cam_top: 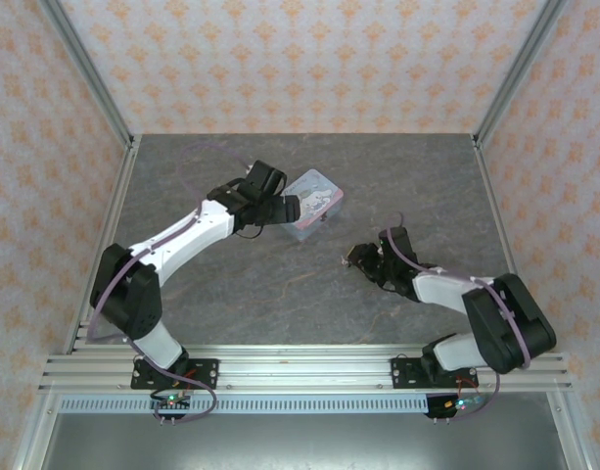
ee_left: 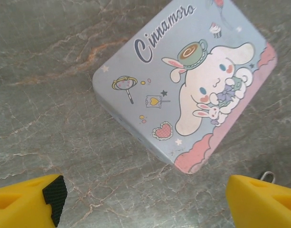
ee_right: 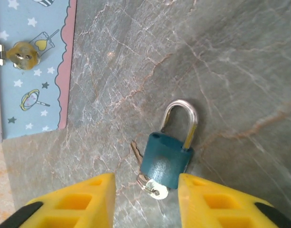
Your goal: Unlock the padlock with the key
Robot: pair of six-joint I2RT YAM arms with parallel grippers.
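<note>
padlock (ee_right: 165, 160): flat, key (ee_right: 154, 189) in it | right gripper (ee_right: 145, 190): spread around key, maybe to turn it | left gripper (ee_left: 143, 195): spread wide by box (ee_left: 183, 80)

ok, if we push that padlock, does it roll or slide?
Padlock lies flat, so it likely slides, not rolls. Looks metal, probably heavy for its size. The key at its base may catch and turn it.

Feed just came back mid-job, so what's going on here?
The right tool hovers open over the padlock, which lies on the table with a key sticking out of its base; nothing is gripped. Whether the shackle has released, I cannot tell. The left tool, also open, hovers by the cartoon tin box.
</note>
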